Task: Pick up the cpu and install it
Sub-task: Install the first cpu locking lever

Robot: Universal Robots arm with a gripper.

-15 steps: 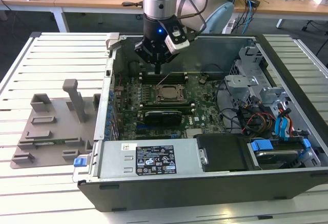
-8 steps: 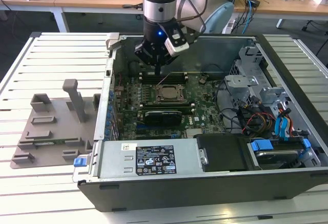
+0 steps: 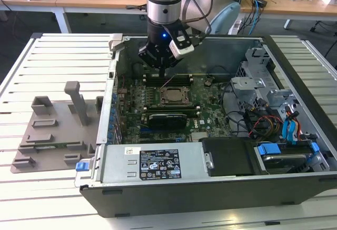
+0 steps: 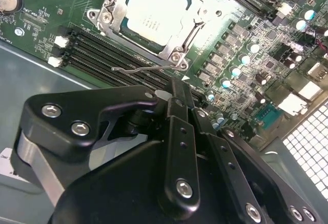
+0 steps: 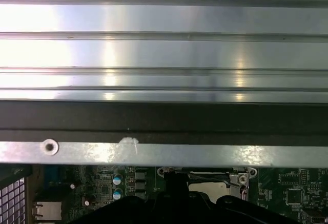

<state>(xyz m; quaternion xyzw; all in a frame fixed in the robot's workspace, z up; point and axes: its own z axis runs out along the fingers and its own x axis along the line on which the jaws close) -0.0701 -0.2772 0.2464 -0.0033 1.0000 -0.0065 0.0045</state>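
Looking at the exterior view, we see the gripper (image 3: pixel 164 71) poised in the upper middle of the frame inside the open computer case (image 3: pixel 210 188), just above the cpu (image 3: pixel 172 96), which sits in its socket on the motherboard (image 3: pixel 205 109); a grey tray (image 3: pixel 52 130) lies at left. In the second wrist view, the cpu (image 4: pixel 154 21) rests framed at upper centre, and the fingers (image 4: pixel 177 111) look drawn together, holding nothing. In the first wrist view, we see the case's wall (image 5: pixel 164 152) across the lower middle.
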